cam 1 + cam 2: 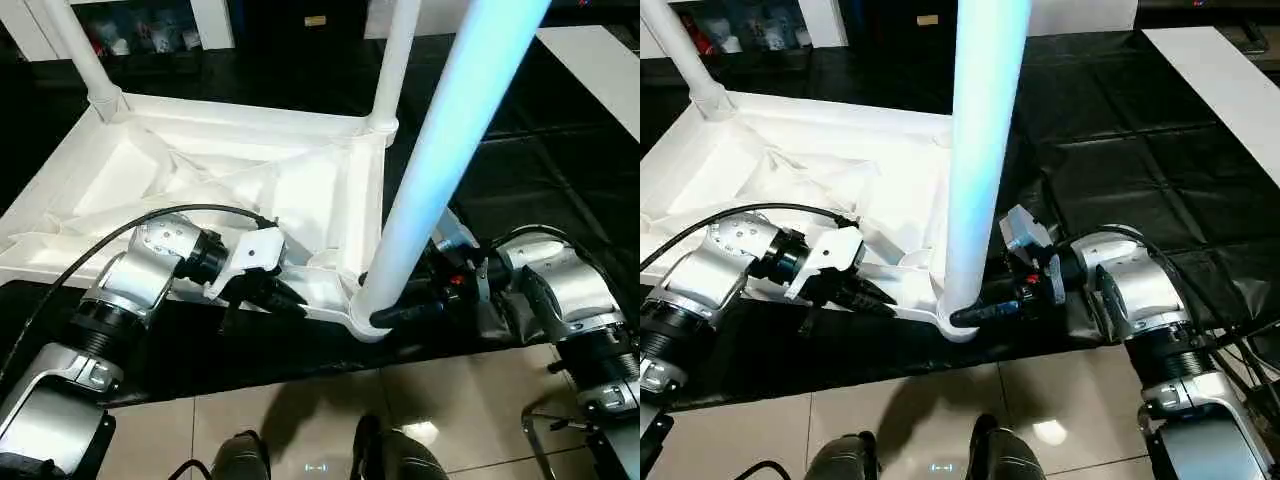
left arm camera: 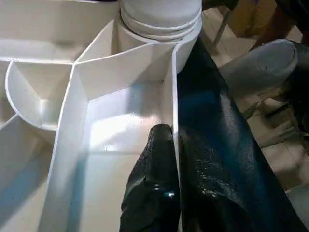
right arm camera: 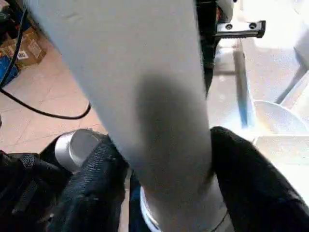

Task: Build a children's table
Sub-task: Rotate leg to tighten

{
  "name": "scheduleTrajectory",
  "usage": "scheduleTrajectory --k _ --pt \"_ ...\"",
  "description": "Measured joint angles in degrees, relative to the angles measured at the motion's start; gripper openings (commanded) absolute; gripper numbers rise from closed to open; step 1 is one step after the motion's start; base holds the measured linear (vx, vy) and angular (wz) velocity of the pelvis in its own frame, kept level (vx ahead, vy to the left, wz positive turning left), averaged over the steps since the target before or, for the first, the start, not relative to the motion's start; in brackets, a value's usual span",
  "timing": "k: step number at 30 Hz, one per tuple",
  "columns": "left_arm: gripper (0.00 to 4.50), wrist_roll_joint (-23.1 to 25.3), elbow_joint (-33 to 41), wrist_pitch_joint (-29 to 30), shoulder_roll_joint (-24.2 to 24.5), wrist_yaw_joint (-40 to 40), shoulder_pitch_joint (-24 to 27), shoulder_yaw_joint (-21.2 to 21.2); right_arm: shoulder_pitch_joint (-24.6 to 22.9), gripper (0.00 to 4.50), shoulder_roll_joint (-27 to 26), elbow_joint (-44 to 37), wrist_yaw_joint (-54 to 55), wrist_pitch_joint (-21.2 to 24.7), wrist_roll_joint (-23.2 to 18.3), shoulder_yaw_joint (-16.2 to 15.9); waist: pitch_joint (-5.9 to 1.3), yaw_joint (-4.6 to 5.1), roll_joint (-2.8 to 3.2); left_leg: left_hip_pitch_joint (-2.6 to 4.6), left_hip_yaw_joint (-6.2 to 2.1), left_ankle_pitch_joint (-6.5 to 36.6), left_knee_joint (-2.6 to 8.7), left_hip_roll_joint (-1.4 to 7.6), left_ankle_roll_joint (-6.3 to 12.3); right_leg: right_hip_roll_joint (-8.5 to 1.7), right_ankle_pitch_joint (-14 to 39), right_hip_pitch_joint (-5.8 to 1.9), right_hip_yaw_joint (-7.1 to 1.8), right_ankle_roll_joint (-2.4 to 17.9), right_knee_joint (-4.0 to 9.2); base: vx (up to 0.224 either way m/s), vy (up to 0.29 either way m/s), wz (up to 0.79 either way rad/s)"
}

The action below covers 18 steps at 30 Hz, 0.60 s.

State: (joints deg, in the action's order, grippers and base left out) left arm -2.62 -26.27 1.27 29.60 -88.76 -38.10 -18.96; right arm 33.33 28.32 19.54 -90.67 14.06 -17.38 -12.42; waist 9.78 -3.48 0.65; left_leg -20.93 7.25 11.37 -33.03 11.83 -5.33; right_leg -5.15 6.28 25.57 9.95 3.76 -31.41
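The children's table lies upside down on a black mat, its ribbed top [image 1: 200,170] facing up. Legs stand in the far left socket [image 1: 85,50] and the far right socket [image 1: 395,60]. A third leg [image 1: 450,130] rises from the near right corner socket [image 1: 365,310]. My right gripper [image 1: 385,315] is at the base of that leg, and in the right wrist view its black fingers [image 3: 241,183] press on both sides of it. My left gripper [image 1: 290,300] is shut on the top's near rim, with the thin white wall [image 2: 175,96] between its fingers.
The black mat [image 1: 520,170] stretches to the right and behind the table. Tiled floor [image 1: 300,410] lies in front, with my feet [image 1: 240,455] at the bottom edge. A white board [image 1: 600,70] lies at the far right. A black cable [image 1: 100,240] arcs over my left forearm.
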Motion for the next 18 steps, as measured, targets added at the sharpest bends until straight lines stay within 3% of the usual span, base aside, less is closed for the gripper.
scheduleTrajectory --k 2,7,12,15,18 --pt "0.00 0.0 -0.2 -0.2 -0.1 0.0 0.0 0.0 0.1 2.21 0.0 0.0 -0.1 -0.2 0.0 -0.1 -0.01 -0.05 -0.01 0.00 0.00 0.0 -0.07 0.00 0.00 -0.01 0.0 0.00 0.00 0.0 -0.05 0.000 0.000 0.00" --pt "0.00 0.0 -0.5 0.2 -0.5 0.2 -0.1 0.2 -0.1 2.08 0.0 -0.2 0.3 -0.1 0.0 0.0 -0.01 -0.07 -0.02 0.01 0.00 0.0 -0.30 -0.01 -0.01 -0.06 0.0 0.00 -0.03 0.0 -0.28 0.000 0.000 0.00" --pt "0.00 0.1 -0.1 6.4 -1.0 4.3 -0.1 2.6 -1.9 2.07 -3.4 -3.5 10.1 7.0 -0.3 3.5 0.01 0.38 -0.06 0.23 -0.01 -0.1 -0.60 0.01 -0.15 -0.05 0.0 -0.13 -0.07 0.0 -0.59 0.000 0.000 0.00" --pt "0.00 0.6 0.1 10.5 -1.6 8.6 -0.2 3.5 -1.9 2.06 -5.8 -3.9 18.3 9.7 0.4 5.4 0.06 2.08 -0.14 0.82 0.03 0.1 -0.55 -0.09 -0.58 0.00 0.0 -0.67 0.07 0.0 -0.30 0.000 0.000 0.00" --pt "0.00 1.3 0.1 15.3 -3.2 13.7 -0.6 5.4 -1.5 2.06 -10.5 -4.0 28.6 12.3 1.9 8.7 0.07 4.16 -0.13 0.68 -0.12 0.0 -0.41 0.08 -0.76 0.21 0.0 -0.85 0.56 -0.1 0.72 0.000 0.000 0.00"
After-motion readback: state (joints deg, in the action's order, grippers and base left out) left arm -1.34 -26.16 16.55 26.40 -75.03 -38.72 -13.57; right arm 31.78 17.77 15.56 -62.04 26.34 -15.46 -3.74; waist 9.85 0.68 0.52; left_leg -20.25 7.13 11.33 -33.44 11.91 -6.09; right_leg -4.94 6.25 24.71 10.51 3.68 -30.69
